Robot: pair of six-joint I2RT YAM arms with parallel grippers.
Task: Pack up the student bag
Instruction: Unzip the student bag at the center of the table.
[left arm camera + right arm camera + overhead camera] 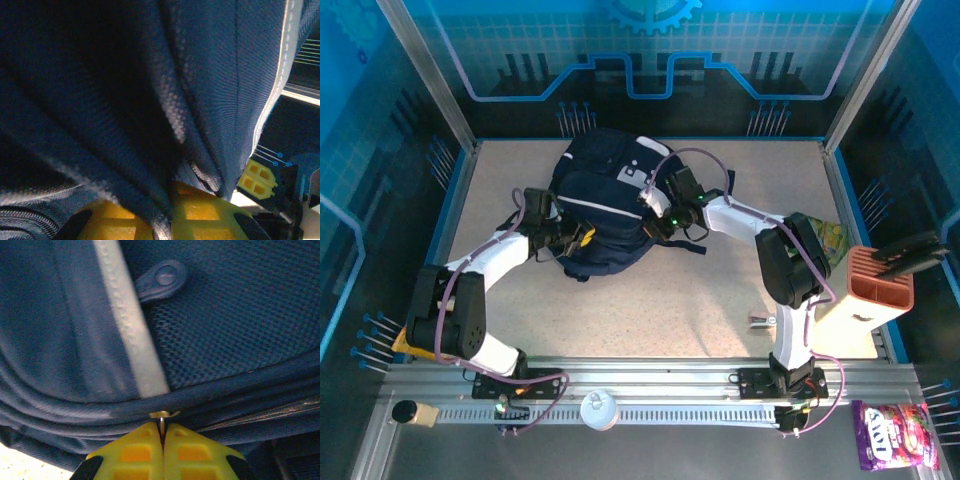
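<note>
The student bag (605,195), dark navy with thin white stripes and a pale front patch, lies at the back middle of the table. My left gripper (575,238) is at its near left side. In the left wrist view, the yellow fingers (200,212) are shut on a fold of the bag's fabric (125,90). My right gripper (660,218) is at the bag's right side. In the right wrist view, this gripper (163,427) is shut on a small metal zipper pull (163,416) at the bag's zipper seam, below a white stripe (130,325).
A tan box with an orange slotted holder (878,285) stands at the right table edge. A purple candy packet (898,433) lies on the rail at the near right, and a white round object (599,408) sits on the rail in the middle. Bare tabletop (650,310) lies in front of the bag.
</note>
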